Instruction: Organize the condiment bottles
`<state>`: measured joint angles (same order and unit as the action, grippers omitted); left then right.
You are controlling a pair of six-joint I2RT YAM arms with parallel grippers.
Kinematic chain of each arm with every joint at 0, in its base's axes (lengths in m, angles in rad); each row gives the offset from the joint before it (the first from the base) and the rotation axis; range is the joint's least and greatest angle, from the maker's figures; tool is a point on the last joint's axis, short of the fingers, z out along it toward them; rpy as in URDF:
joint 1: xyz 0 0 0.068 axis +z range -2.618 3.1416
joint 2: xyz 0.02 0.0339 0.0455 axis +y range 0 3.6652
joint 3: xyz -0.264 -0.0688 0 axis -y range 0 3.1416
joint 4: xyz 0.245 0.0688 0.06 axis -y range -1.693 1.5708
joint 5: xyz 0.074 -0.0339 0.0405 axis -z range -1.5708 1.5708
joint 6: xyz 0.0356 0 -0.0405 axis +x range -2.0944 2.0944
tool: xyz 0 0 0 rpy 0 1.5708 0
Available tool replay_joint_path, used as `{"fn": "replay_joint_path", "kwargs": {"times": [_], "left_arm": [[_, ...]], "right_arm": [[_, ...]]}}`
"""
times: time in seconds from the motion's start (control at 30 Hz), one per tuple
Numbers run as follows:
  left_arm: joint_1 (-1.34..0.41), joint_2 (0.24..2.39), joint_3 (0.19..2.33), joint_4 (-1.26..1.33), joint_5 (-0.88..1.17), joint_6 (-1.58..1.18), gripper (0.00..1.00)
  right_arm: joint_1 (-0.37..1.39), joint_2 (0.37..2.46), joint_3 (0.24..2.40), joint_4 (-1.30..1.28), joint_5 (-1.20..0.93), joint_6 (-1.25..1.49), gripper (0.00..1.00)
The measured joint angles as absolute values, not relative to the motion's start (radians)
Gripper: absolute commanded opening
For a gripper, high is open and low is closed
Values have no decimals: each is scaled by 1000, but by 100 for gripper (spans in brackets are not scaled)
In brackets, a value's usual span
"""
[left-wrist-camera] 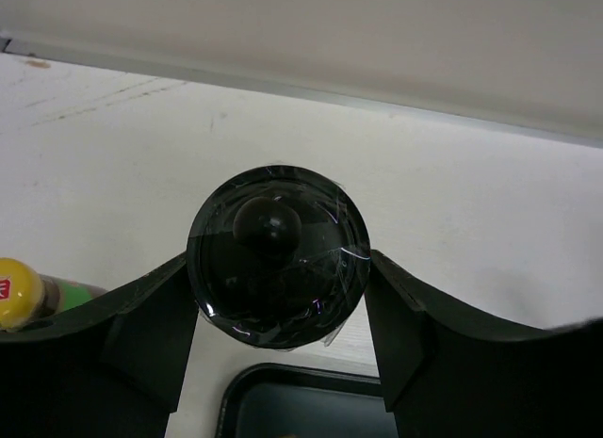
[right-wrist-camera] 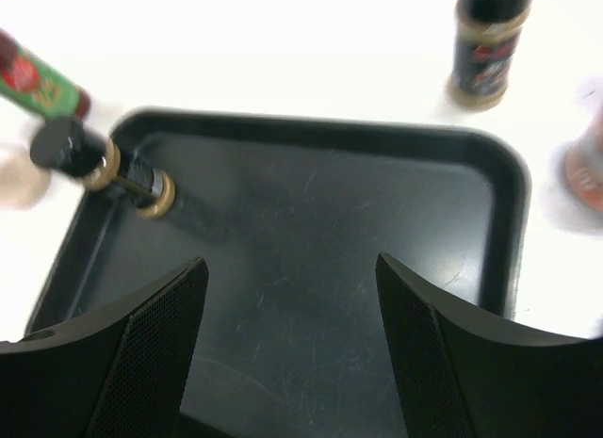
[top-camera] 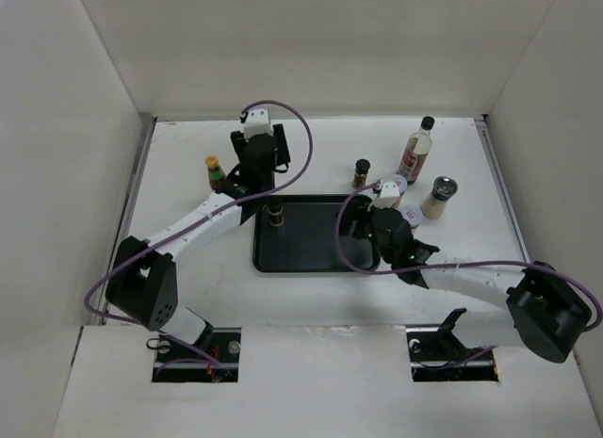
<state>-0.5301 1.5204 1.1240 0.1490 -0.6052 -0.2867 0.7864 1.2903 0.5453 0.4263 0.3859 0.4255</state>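
L claw [left-wrist-camera: 278,273] pinches black-capped bottle [left-wrist-camera: 275,226] by the cap's sides, mid-frame in left wrist view, just beyond black tray [left-wrist-camera: 311,405] at bottom edge. Yellow-capped sauce bottle [left-wrist-camera: 17,292] sits lower left. R claw [right-wrist-camera: 285,268] is spread wide over the tray, nothing btwn fingers. Spice jar [right-wrist-camera: 105,171] stands in tray's upper-left corner.

Place: a robot lab test cell, from what I see.
Enclosure: plain white panels [top-camera: 75,127] box in my white table [top-camera: 226,278] on three sides.
Rig: left arm [top-camera: 203,217] and right arm [top-camera: 471,278] bolted at the near edge, purple cables [top-camera: 306,137] looping.
Props: condiment bottles [top-camera: 415,151] around a black tray [top-camera: 301,240].
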Motion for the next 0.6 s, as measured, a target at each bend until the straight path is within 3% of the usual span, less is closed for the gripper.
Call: {"fn": "replay_joint_path", "kwargs": {"times": [0.3,0.6], "left_arm": [[-778,1465,1014,159,-605,-315,40],[-826,1548,952,158,-607,-364,40]], "right_arm": [[657,1124,472,427,434,503,77],[641,1088,448,428,444,532,77]]}}
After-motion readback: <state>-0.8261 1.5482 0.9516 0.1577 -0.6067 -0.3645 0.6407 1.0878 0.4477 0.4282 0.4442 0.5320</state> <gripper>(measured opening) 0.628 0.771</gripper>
